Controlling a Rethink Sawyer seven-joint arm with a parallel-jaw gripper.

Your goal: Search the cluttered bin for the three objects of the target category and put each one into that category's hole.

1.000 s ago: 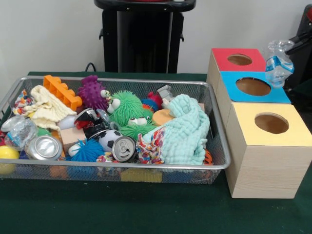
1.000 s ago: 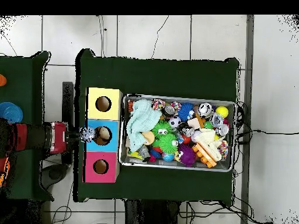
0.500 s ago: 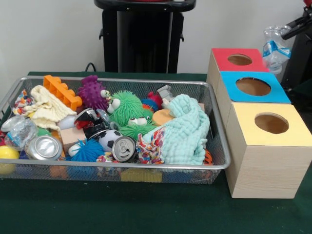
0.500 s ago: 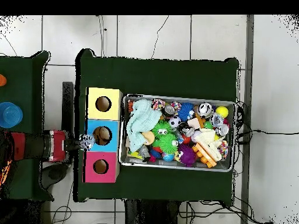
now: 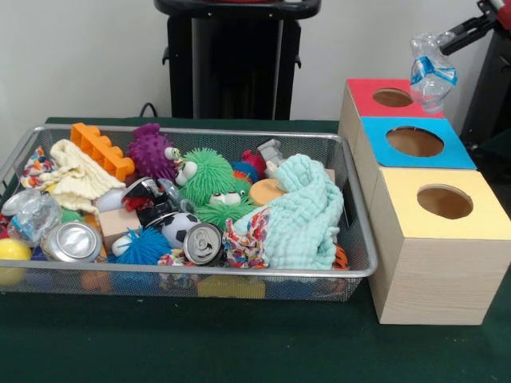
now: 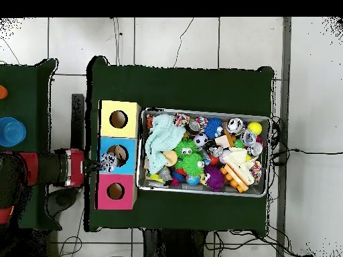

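My gripper comes in from the upper right, shut on a crushed clear plastic bottle with a blue label. The bottle appears in the front view at the right edge of the red-topped box, right of its hole. In the overhead view the gripper holds the bottle partly over the hole of the blue box. Two drink cans and a crumpled clear bottle lie at the front left of the wire bin.
A yellow-topped box stands nearest the camera in the row of three. The bin also holds green fuzzy toys, a purple spiky ball, an orange brick, a mint cloth and a yellow cloth.
The gripper with the bottle has risen and shifted from beside the blue box toward the red box. Nothing in the bin has moved.
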